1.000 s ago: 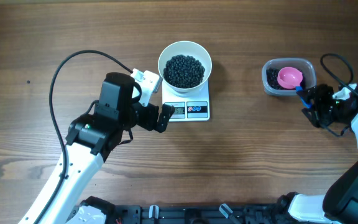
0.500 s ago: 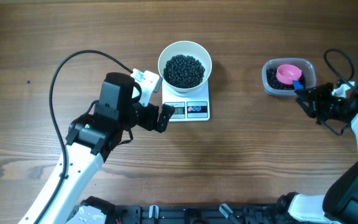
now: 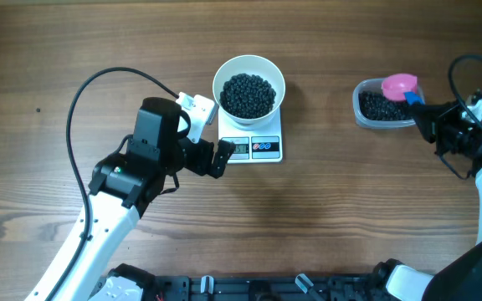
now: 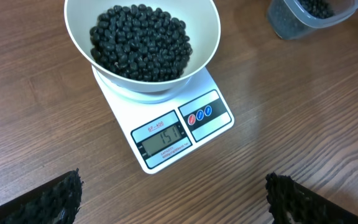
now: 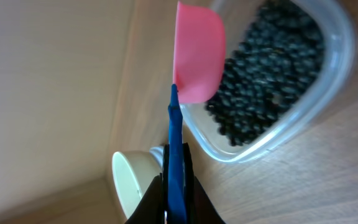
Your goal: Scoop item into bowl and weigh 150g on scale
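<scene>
The white bowl (image 3: 217,80) stands on the white scale (image 3: 268,147), heaped with the black item (image 3: 248,94). In the left wrist view the bowl (image 4: 205,38) and the item (image 4: 138,43) are at the top, and the scale (image 4: 219,124) has 151 on its display. My left gripper (image 3: 214,157) hangs open just left of the scale's front, and nothing is between its fingers (image 4: 55,198). My right gripper (image 3: 423,113) is shut on the blue handle of a pink scoop (image 3: 398,84). The scoop (image 5: 197,56) is tilted on edge over the container's rim.
A clear plastic container (image 3: 360,109) holding more black pieces (image 5: 266,81) sits at the right, directly under the scoop. A black cable (image 3: 99,84) loops over the table behind my left arm. Bare wooden table lies between the scale and the container.
My right gripper has closed on the scoop's handle. It drew back to the right and raised the scoop out of the container onto its far rim. The left arm has not moved.
</scene>
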Motion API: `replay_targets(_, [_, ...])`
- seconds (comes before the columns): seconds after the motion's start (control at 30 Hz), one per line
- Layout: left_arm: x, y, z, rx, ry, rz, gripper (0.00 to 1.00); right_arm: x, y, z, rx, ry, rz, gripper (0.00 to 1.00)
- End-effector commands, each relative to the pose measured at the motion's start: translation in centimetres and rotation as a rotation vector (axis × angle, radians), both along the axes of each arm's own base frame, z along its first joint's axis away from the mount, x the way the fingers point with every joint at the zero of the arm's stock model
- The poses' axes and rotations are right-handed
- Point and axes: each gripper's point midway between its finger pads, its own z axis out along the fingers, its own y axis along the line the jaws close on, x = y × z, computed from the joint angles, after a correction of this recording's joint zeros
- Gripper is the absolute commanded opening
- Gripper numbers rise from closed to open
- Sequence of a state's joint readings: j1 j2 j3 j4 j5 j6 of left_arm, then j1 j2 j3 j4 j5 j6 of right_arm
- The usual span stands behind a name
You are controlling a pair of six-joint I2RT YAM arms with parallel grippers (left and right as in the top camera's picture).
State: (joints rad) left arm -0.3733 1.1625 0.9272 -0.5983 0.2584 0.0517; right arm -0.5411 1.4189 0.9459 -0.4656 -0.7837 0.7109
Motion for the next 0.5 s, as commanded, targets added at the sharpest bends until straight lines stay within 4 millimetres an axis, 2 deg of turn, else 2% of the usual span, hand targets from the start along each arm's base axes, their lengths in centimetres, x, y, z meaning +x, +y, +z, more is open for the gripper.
replay_targets(0.0, [0.3,-0.1,0.5,0.009,-0.023,-0.014,1.0,0.4,1.6,2.5,0.051,-0.112,0.087,0.04])
replay_targets(0.07, [0.3,-0.1,0.5,0.009,-0.023,-0.014,1.0,0.8,2.5,4.0,0.053,-0.204,0.158,0.04])
replay_targets(0.13, [0.3,-0.1,0.5,0.009,-0.023,-0.014,1.0,1.5,3.9,6.5,0.06,-0.339,0.257,0.04])
replay_targets(0.23, [0.3,-0.1,0.5,0.009,-0.023,-0.014,1.0,4.2,6.4,10.3,-0.043,-0.535,0.327,0.04])
replay_targets(0.3, [0.3,-0.1,0.5,0.009,-0.023,-0.014,1.0,6.2,8.9,12.4,-0.154,-0.659,0.338,0.04])
replay_targets(0.37, [0.3,-0.1,0.5,0.009,-0.023,-0.014,1.0,7.6,10.9,12.9,-0.266,-0.715,0.32,0.04])
replay_targets(0.4, [0.3,-0.1,0.5,0.009,-0.023,-0.014,1.0,8.1,12.6,12.7,-0.357,-0.741,0.335,0.04])
replay_targets(0.47, [0.3,-0.1,0.5,0.009,-0.023,-0.014,1.0,8.2,15.5,12.6,-0.491,-0.805,0.406,0.04])
